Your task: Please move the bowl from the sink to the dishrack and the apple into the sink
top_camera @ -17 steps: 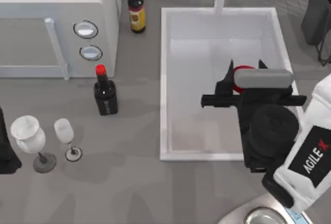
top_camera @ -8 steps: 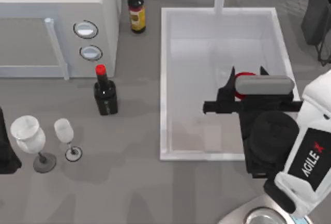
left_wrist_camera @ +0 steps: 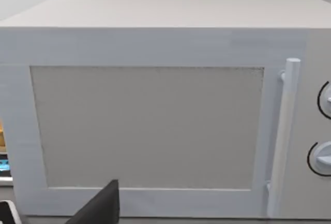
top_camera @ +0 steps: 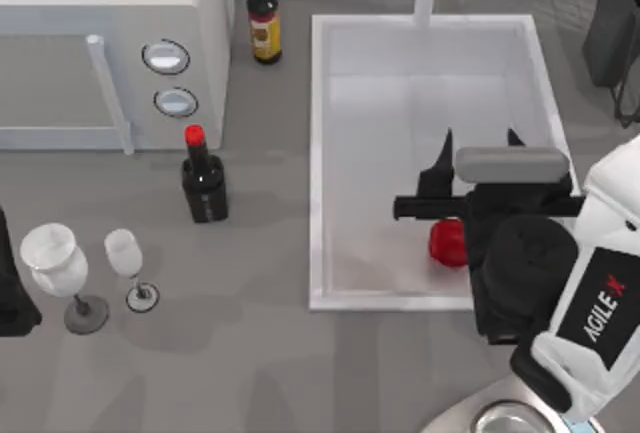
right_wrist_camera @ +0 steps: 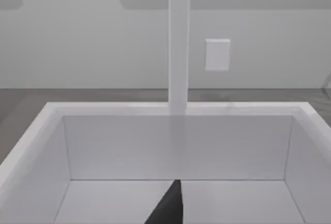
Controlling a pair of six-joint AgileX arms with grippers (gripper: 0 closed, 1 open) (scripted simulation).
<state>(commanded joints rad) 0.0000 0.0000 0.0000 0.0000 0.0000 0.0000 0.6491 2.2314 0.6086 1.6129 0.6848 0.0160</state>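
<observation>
1 apple now in sink

Top view looks down; right wrist shares its sink, left faces microwave.

Red apple on floor of white sink, in middle of front part; bowl unseen

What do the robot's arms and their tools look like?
The right arm has a glossy white shell with a black panel bearing white AGILE lettering and a red X. It ends in a bulky black wrist with a grey bar across it; its tool has two pointed black fingers. The left arm, parked at the table's left edge, shows as a black shape.
</observation>
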